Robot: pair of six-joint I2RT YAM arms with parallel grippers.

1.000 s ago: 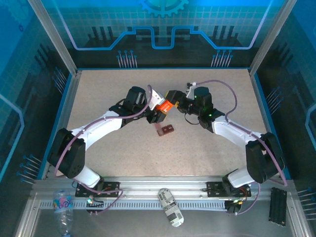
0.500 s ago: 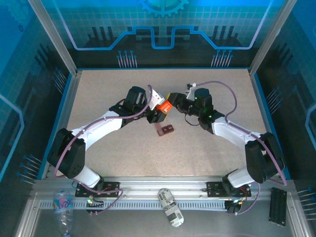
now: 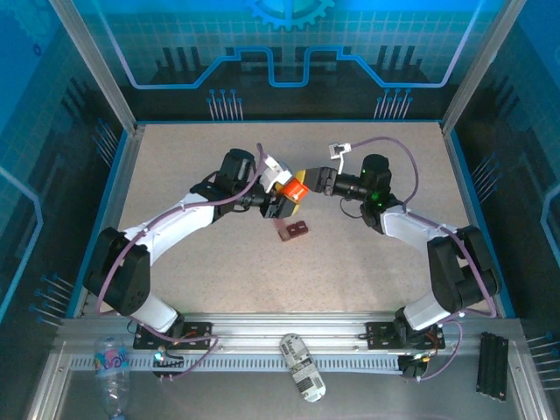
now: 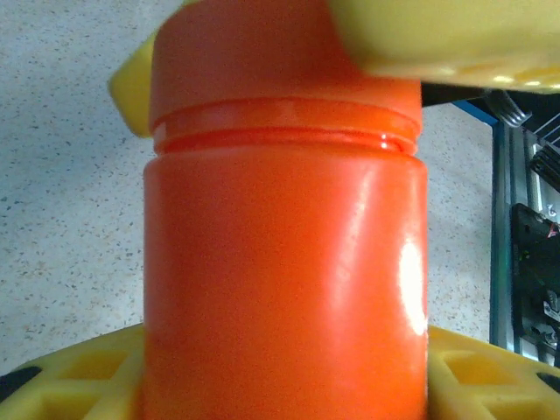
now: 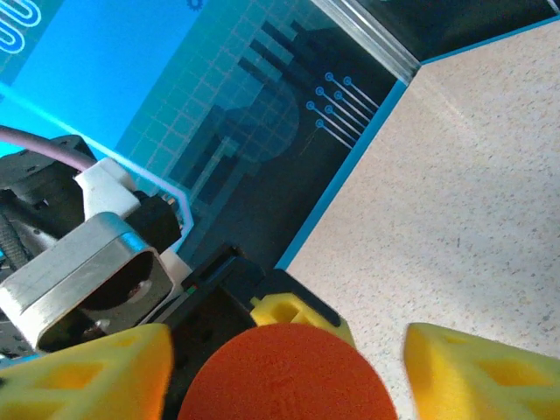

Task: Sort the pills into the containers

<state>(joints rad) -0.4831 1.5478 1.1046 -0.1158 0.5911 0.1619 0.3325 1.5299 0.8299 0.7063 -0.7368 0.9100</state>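
while the left claw [image 3: 282, 197] clamps the orange bottle [image 4: 284, 280] near the tray [image 3: 294, 230] on the surface [image 3: 175, 157], the right claw [image 3: 306, 182] stands spread around its cap [image 5: 280, 376]; it should close squarely, then twist without tilting.

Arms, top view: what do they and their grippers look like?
Left arm and right arm: white shells, black joints, a lilac cable looped along each. Left gripper and right gripper: black bodies, yellow fingers with square recesses.
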